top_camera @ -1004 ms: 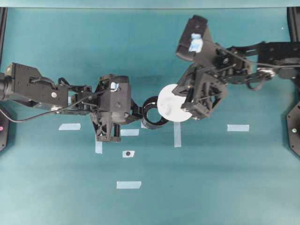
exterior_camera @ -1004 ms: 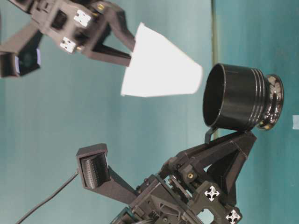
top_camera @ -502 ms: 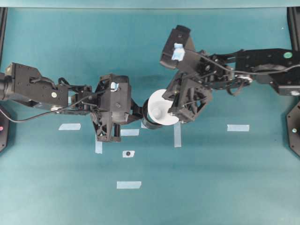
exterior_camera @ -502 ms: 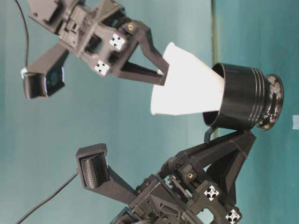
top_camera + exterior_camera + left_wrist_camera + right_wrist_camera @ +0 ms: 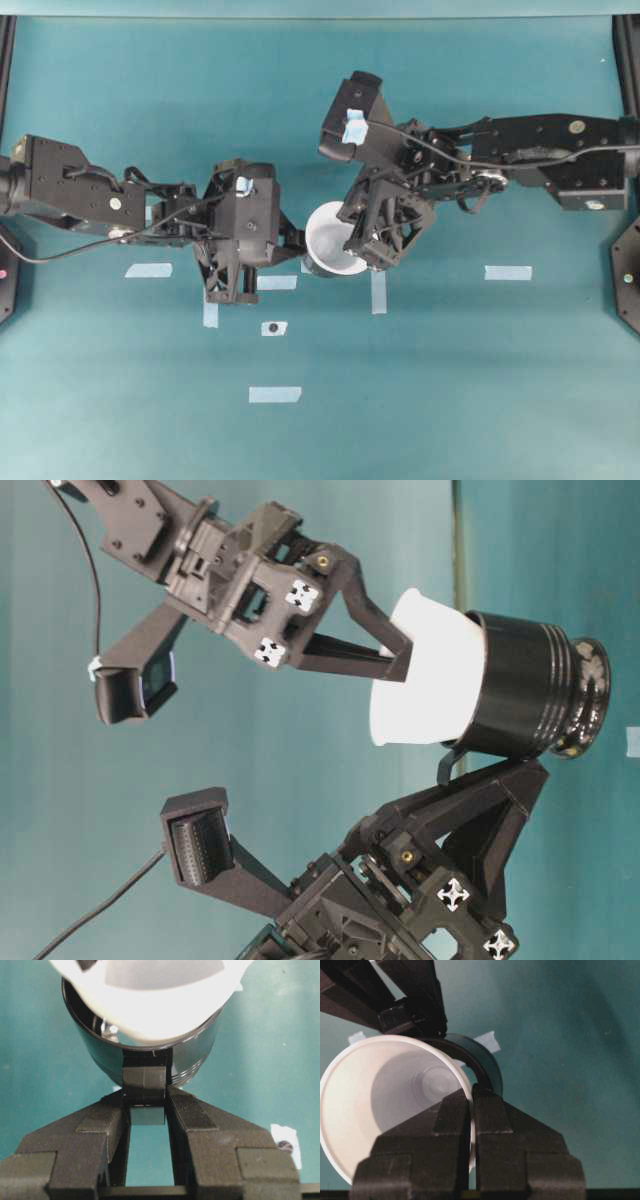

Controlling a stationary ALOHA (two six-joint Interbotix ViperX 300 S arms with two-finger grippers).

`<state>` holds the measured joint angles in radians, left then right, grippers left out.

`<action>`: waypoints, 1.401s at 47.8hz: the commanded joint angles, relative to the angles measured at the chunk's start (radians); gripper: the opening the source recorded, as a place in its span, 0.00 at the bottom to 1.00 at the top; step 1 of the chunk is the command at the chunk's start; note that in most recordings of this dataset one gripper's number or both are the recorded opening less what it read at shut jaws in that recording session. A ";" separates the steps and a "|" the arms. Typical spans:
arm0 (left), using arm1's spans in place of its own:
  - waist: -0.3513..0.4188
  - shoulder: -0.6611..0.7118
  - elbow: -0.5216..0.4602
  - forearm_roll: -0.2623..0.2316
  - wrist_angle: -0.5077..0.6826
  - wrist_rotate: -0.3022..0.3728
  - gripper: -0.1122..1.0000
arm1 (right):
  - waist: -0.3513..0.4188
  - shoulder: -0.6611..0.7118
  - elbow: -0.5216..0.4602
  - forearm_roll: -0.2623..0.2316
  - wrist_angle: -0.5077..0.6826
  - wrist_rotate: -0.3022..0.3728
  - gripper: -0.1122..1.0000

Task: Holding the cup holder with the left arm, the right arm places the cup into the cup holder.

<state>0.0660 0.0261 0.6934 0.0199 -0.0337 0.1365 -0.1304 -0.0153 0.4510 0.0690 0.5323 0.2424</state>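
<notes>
I'm watching from the remote desk: on the left, the left arm [image 5: 90, 195] is reaching in over the teal table [image 5: 450, 380], w/ a pale-blue tape patch on top of its wrist block. Its left gripper [image 5: 146, 1110] is clamping the stubby side handle of the cup holder [image 5: 530, 695], one black jaw on each side of the handle, seen plainly in the left wrist view. The holder is glossy black, round, w/ fine grooves ringing its lower wall and a flared foot; in the overhead view it is sitting near mid-table, just right of the left gripper, mostly covered by the cup [image 5: 332, 240].

The cup is white, matte, conical, w/ a wide rolled rim tapering to a small round base visible through its open mouth in the right wrist view. In the table-level view its narrow end is sitting inside the holder's mouth while the wide upper part is standing out above the rim, slightly tilted.

Further right, the right gripper [image 5: 471, 1105] is pinching the cup's wall at the rim, jaws together w/ one inside the cup and one outside. The right arm [image 5: 540, 160] is stretching in from the right edge, cables exposed, blue tape on its camera block. Strips of pale tape [image 5: 508, 272] are lying on the table around both arms.
</notes>
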 commanded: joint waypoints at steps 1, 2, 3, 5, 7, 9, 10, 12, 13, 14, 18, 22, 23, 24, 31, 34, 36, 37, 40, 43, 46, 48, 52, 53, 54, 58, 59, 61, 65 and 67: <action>0.005 -0.015 -0.021 0.003 -0.011 -0.002 0.32 | 0.009 -0.020 -0.025 -0.003 -0.006 0.006 0.12; 0.005 -0.015 -0.021 0.003 -0.011 -0.002 0.32 | 0.009 -0.020 -0.025 -0.003 -0.005 0.006 0.12; 0.005 -0.015 -0.021 0.003 -0.011 -0.002 0.32 | 0.009 -0.018 -0.025 -0.002 -0.005 0.006 0.12; 0.005 -0.015 -0.021 0.003 -0.011 -0.002 0.32 | 0.009 -0.020 -0.025 -0.002 -0.005 0.006 0.12; 0.005 -0.015 -0.021 0.003 -0.011 -0.002 0.32 | 0.009 -0.020 -0.025 -0.003 -0.005 0.006 0.12; 0.005 -0.015 -0.021 0.003 -0.011 -0.002 0.32 | 0.009 -0.020 -0.025 -0.003 -0.005 0.006 0.12; 0.005 -0.015 -0.021 0.003 -0.011 -0.002 0.32 | 0.009 -0.020 -0.025 -0.003 -0.006 0.006 0.12; 0.005 -0.014 -0.021 0.003 -0.011 -0.002 0.32 | 0.009 -0.020 -0.025 -0.003 -0.008 0.006 0.12; 0.005 -0.015 -0.021 0.002 -0.011 -0.002 0.32 | 0.009 -0.020 -0.025 -0.003 -0.009 0.006 0.12; 0.005 -0.015 -0.021 0.003 -0.011 -0.002 0.32 | 0.009 -0.020 -0.025 -0.003 -0.009 0.006 0.12; 0.005 -0.015 -0.021 0.003 -0.011 -0.002 0.32 | 0.009 -0.021 -0.025 -0.003 -0.009 0.006 0.12; 0.005 -0.015 -0.021 0.002 -0.011 -0.002 0.32 | 0.009 -0.020 -0.025 -0.003 -0.009 0.006 0.12; 0.005 -0.014 -0.021 0.002 -0.011 -0.002 0.32 | 0.009 -0.020 -0.025 -0.003 -0.009 0.006 0.12; 0.005 -0.015 -0.021 0.003 -0.011 -0.002 0.32 | 0.009 -0.018 -0.025 -0.003 -0.009 0.006 0.12; 0.005 -0.015 -0.021 0.003 -0.012 -0.002 0.32 | 0.005 -0.018 -0.018 -0.003 -0.005 0.005 0.12; 0.005 -0.015 -0.021 0.002 -0.011 -0.002 0.32 | 0.005 -0.018 -0.017 -0.003 -0.005 0.005 0.12; 0.005 -0.015 -0.021 0.003 -0.011 -0.002 0.32 | 0.005 -0.018 -0.017 -0.003 -0.005 0.003 0.12; 0.005 -0.014 -0.021 0.003 -0.011 -0.002 0.32 | 0.005 -0.018 -0.017 -0.003 -0.006 0.003 0.12; 0.005 -0.015 -0.021 0.003 -0.011 -0.002 0.32 | 0.005 -0.020 -0.017 -0.003 -0.008 0.002 0.13; 0.005 -0.015 -0.020 0.003 -0.012 -0.002 0.32 | 0.005 -0.018 -0.017 -0.003 -0.008 0.000 0.16; 0.005 -0.015 -0.020 0.002 -0.011 -0.002 0.32 | 0.005 -0.020 -0.017 -0.003 -0.005 0.000 0.20; 0.005 -0.015 -0.021 0.003 -0.011 -0.002 0.32 | 0.005 -0.018 -0.017 -0.003 -0.005 0.000 0.25; 0.005 -0.015 -0.021 0.003 -0.011 -0.002 0.32 | 0.005 -0.020 -0.017 -0.003 -0.005 0.002 0.39; 0.005 -0.015 -0.021 0.003 -0.011 -0.002 0.32 | 0.005 -0.020 -0.017 -0.003 -0.005 0.003 0.44; 0.005 -0.015 -0.021 0.003 -0.011 -0.002 0.32 | 0.005 -0.018 -0.017 -0.003 -0.005 0.005 0.48; 0.005 -0.015 -0.021 0.003 -0.011 -0.002 0.32 | 0.005 -0.018 -0.017 -0.003 -0.005 0.005 0.68; 0.005 -0.015 -0.021 0.003 -0.012 -0.002 0.32 | 0.005 -0.018 -0.018 -0.003 -0.006 0.005 0.73; 0.005 -0.015 -0.021 0.002 -0.012 -0.002 0.32 | 0.006 -0.020 -0.018 -0.005 -0.005 -0.003 0.82; 0.005 -0.015 -0.021 0.003 -0.012 -0.002 0.32 | 0.006 -0.020 -0.021 -0.011 -0.006 -0.003 0.95; 0.005 -0.015 -0.021 0.003 -0.012 -0.002 0.32 | 0.006 -0.020 -0.021 -0.014 -0.005 -0.003 0.95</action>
<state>0.0721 0.0261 0.6934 0.0199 -0.0353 0.1365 -0.1273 -0.0092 0.4510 0.0614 0.5308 0.2408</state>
